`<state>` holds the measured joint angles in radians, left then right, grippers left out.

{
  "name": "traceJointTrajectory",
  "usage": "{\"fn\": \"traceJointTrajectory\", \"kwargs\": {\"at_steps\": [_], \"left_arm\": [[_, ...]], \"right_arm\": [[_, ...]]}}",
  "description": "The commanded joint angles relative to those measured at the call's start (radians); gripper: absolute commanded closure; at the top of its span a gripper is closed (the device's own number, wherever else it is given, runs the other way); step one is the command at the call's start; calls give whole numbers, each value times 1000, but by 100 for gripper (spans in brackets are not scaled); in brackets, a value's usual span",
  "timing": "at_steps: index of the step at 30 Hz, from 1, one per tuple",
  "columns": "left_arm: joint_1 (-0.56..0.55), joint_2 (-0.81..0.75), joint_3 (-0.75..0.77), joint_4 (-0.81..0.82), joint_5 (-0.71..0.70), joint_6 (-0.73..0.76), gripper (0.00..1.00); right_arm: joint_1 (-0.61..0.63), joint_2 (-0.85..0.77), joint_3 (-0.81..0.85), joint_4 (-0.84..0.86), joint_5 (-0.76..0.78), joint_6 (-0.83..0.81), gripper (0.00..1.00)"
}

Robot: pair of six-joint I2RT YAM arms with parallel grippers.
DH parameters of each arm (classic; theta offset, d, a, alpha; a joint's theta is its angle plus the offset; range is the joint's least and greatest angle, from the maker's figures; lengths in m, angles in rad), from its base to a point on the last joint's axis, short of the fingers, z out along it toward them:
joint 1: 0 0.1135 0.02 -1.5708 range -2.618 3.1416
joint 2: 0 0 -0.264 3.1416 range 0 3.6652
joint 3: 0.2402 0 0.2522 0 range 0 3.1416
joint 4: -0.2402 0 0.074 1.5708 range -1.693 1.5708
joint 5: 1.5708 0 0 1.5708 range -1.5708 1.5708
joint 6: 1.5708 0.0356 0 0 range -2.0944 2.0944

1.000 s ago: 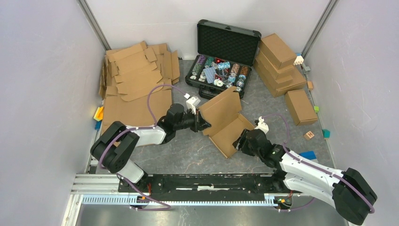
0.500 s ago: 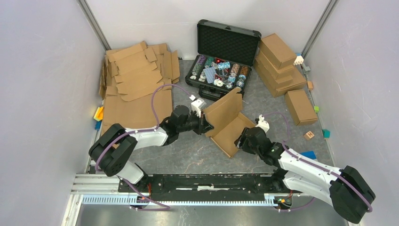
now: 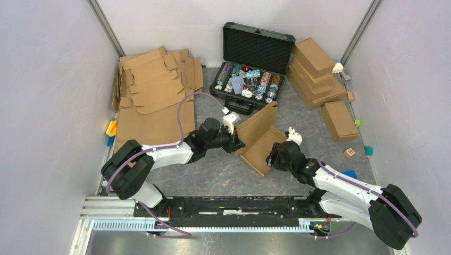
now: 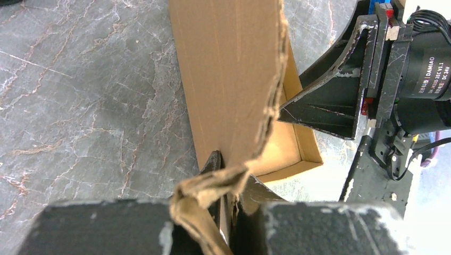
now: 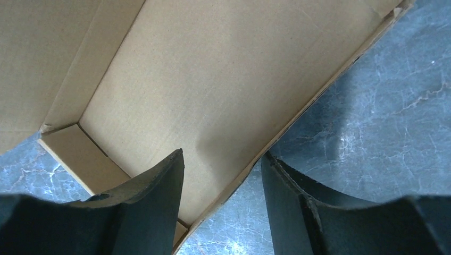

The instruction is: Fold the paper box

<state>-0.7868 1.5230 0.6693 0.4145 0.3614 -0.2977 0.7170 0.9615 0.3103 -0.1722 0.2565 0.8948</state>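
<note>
Top external, near side first: right hand (image 3: 273, 155) is at the near long wall of the paper box (image 3: 257, 127), which sits mid-desk (image 3: 213, 172) between the two arms. Right wrist cam shows its fingers apart, one inside the tray and one outside. The wall runs between them and isn't pinched.

Left hand (image 3: 237, 143) is clamped on the lid's side edge. Left wrist cam shows the cardboard crumpled and ragged where it bites.

Change over the last second: the left hand has pushed across toward the other arm. The lid has swung only a little and is near upright, leaning over the tray. The right hand has barely shifted; looks like it's bracing the tray.

My read: lid-closing step, about mid-swing, front tuck not yet in.

In the way: the right hand's inner finger sits where the lid comes down, so it needs to clear out first.

Behind: the open chip case (image 3: 250, 69) is just beyond the lid's top corner. Flat blanks (image 3: 154, 90) are far left and finished boxes (image 3: 316, 74) far right, both well apart.
</note>
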Motion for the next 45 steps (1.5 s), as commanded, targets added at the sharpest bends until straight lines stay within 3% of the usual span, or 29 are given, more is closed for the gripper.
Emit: {"fn": "traceJointTrajectory", "kwargs": {"at_steps": [1, 4, 8, 12, 15, 18, 22, 26, 31, 34, 38, 45], "left_arm": [[-57, 18, 31, -133, 93, 27, 89], [-84, 17, 54, -188, 27, 60, 85], [-97, 0, 57, -228, -106, 51, 62], [-97, -5, 61, -227, -168, 1, 50], [-97, -3, 81, -238, -183, -20, 50], [-95, -17, 90, -265, -217, -9, 51], [-88, -31, 92, -301, -270, 6, 52], [-87, -41, 99, -318, -289, 29, 56], [-87, -78, 83, -315, -325, 41, 73], [-86, -110, 64, -292, -316, 49, 76], [-83, -127, 41, -272, -333, 32, 60], [-16, -191, -24, -235, -331, -49, 46]], "right_arm": [[-1, 33, 70, 140, -57, -67, 40], [-1, 40, 75, 145, -61, -76, 40], [-1, 37, 73, 143, -60, -77, 39], [-1, 39, 61, 163, -93, -79, 38], [-1, 41, 56, 197, -126, -111, 32], [-1, 18, 87, 146, -112, -209, 18], [-2, -48, 138, -17, 56, -326, 2], [-1, -135, 150, -109, 116, -459, 2], [-1, -232, 131, -120, 58, -561, 2], [-5, -226, 161, -91, 48, -580, 2], [-45, -128, 261, -10, 6, -614, 2], [-304, 148, 420, 176, -405, -658, 2]]}}
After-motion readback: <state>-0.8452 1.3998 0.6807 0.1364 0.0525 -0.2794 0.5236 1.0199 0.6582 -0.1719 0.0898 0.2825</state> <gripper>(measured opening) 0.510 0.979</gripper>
